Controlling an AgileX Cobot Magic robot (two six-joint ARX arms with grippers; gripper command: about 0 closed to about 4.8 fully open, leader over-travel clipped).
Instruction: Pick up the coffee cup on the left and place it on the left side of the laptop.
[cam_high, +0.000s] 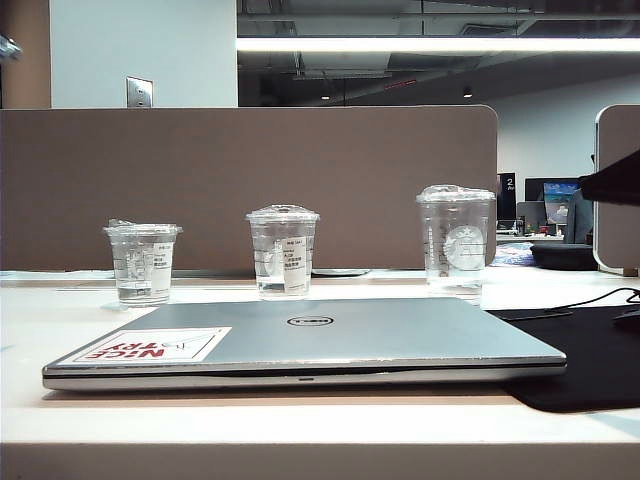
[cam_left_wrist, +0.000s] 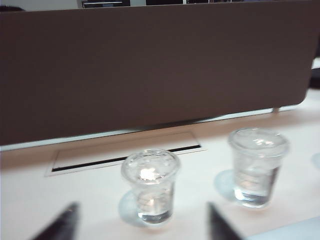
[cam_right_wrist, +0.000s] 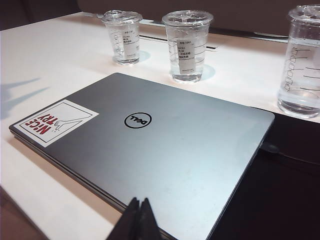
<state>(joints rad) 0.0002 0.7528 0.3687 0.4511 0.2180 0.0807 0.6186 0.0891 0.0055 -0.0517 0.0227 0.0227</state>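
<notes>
Coffee cup (cam_high: 142, 262): upright on the counter (cam_high: 300, 420), behind the laptop's (cam_high: 310, 340) left corner, apart from it.
Left hand (cam_left_wrist: 142, 225): fingers spread, well above the counter, near the cup, not touching.
Right hand (cam_right_wrist: 140, 220): fingers pressed together, over the laptop's near edge.
Middle cup (cam_high: 283, 250): upright beside it.

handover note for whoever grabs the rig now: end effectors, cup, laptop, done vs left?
Left end effector: open, empty, fingers either side of the coffee cup, short of it.
Right end effector: shut, empty, over the laptop's near edge.
Coffee cup: upright, leftmost of three behind the laptop, which lies closed on the table.
Done: nothing; cup not grasped.
Left: grasp, lift, set it left of the laptop.
</notes>
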